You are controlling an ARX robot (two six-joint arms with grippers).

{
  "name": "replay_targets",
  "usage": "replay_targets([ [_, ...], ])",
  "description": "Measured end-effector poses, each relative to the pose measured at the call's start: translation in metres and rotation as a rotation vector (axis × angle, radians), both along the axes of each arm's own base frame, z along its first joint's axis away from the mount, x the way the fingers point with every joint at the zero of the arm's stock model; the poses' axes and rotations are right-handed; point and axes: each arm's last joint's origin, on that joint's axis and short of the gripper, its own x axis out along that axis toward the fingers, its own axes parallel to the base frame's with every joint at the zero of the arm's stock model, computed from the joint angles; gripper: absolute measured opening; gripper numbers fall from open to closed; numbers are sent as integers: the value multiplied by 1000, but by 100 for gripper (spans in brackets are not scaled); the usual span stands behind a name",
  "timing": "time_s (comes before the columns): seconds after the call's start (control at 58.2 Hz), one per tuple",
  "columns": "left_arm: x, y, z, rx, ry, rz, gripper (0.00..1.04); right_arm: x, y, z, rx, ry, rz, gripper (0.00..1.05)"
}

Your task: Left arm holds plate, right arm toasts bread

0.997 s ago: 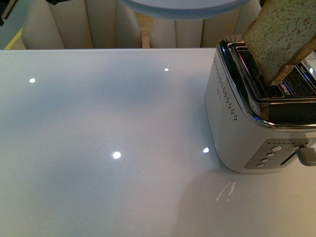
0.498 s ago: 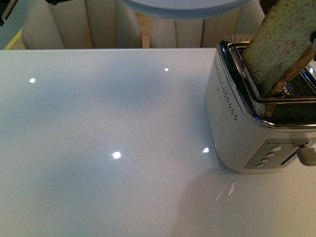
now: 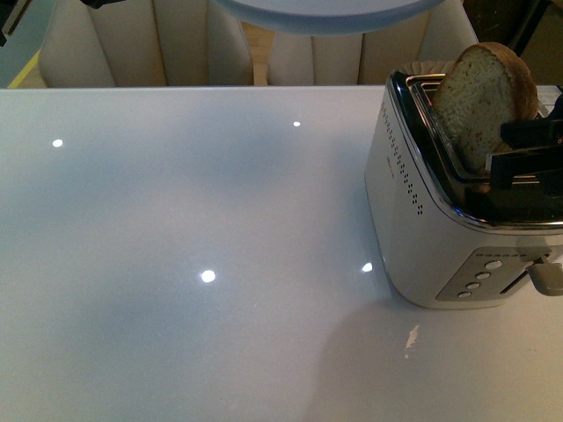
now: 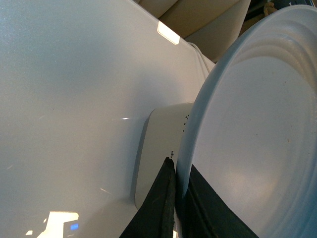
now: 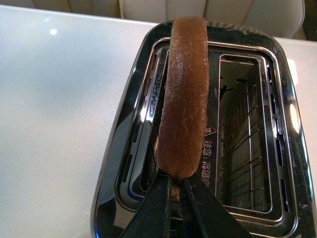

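The bread (image 3: 482, 101) stands in the toaster (image 3: 422, 229) slot — black right claw (image 3: 515, 151) beside it, plate (image 3: 325, 16) overhead.

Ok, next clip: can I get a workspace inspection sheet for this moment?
Surface: white glossy table, with glare spots.
Job's things: bread standing part-way in one slot of the toaster; plate held up off the table.
Clutter: small white mark by the toaster.
Grippers: left gripper shut on plate rim; right gripper shut on bread's edge.
Cables: nothing seen.
Surroundings: cream chairs behind the table.
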Motion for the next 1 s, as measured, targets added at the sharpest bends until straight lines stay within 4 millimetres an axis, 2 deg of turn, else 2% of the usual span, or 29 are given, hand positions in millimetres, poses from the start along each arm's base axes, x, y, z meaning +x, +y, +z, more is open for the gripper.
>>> replay_targets([
  [0.155,0,0,0,-1,0,0,3,-1,0,-1,10,4,9,25],
  [0.189,0,0,0,-1,0,0,3,-1,0,-1,15,8,11,34],
  [0.327,0,0,0,-1,1,0,3,-2,-3,2,33,10,7,53],
  [0.498,0,0,0,-1,0,1,3,-9,-11,15,69,-16,-8,79],
  [0.602,0,0,0,-1,1,0,3,-21,-21,26,94,-50,-31,97],
  [0.791,0,0,0,-1,0,1,3,-62,-44,49,133,-173,-99,96],
  [0.997,0,0,0,-2,1,-1,3,-65,-45,52,140,-196,-100,96],
])
